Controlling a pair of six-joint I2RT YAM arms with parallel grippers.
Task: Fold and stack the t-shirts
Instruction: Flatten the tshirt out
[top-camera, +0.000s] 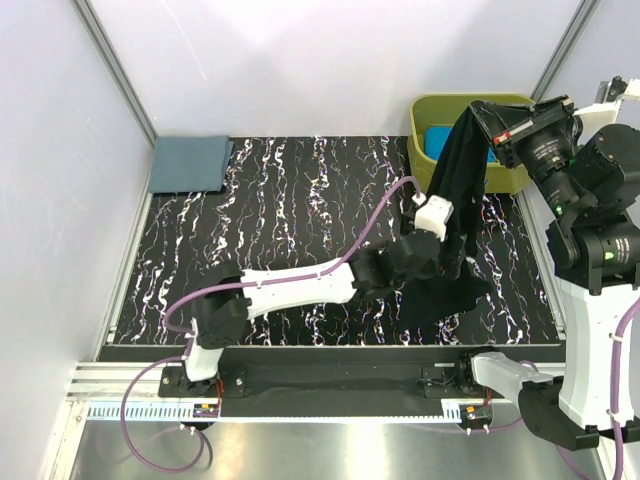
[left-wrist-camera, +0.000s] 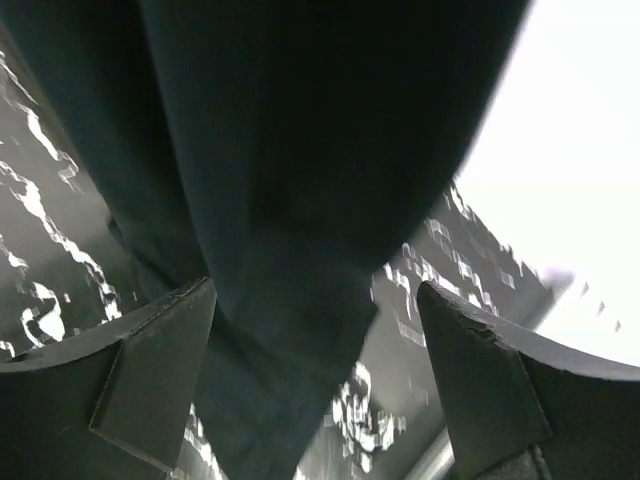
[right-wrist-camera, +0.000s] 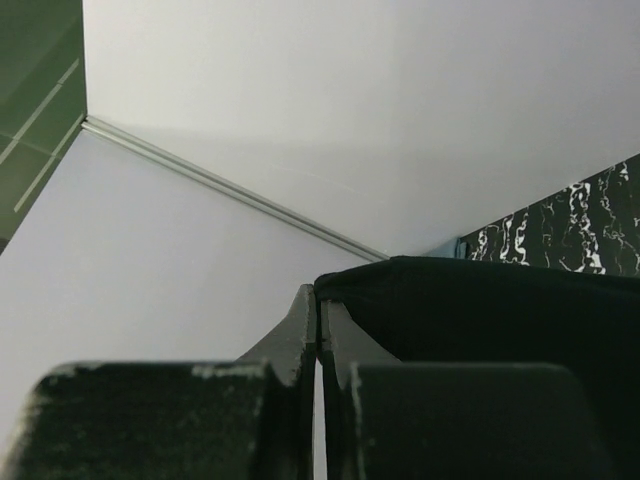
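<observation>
The black t-shirt (top-camera: 462, 185) hangs in a long drape from my right gripper (top-camera: 486, 118), which is raised over the tub; its lower end rests on the tabletop. In the right wrist view my right gripper (right-wrist-camera: 318, 300) is shut, with the black cloth (right-wrist-camera: 480, 320) pinched at the tips. My left gripper (top-camera: 458, 262) is low beside the hanging shirt. Its jaws stand open in the left wrist view, with the black cloth (left-wrist-camera: 290, 220) hanging between the fingers (left-wrist-camera: 160, 370). A slate grey-blue t-shirt (top-camera: 190, 163) lies folded at the back left corner. A turquoise t-shirt (top-camera: 437, 140) lies in the tub.
The olive-green tub (top-camera: 505, 178) stands at the back right of the black marbled tabletop (top-camera: 300, 200). White walls with metal frame posts (top-camera: 115, 70) close in the back and sides. An aluminium rail (top-camera: 330, 375) runs along the near edge.
</observation>
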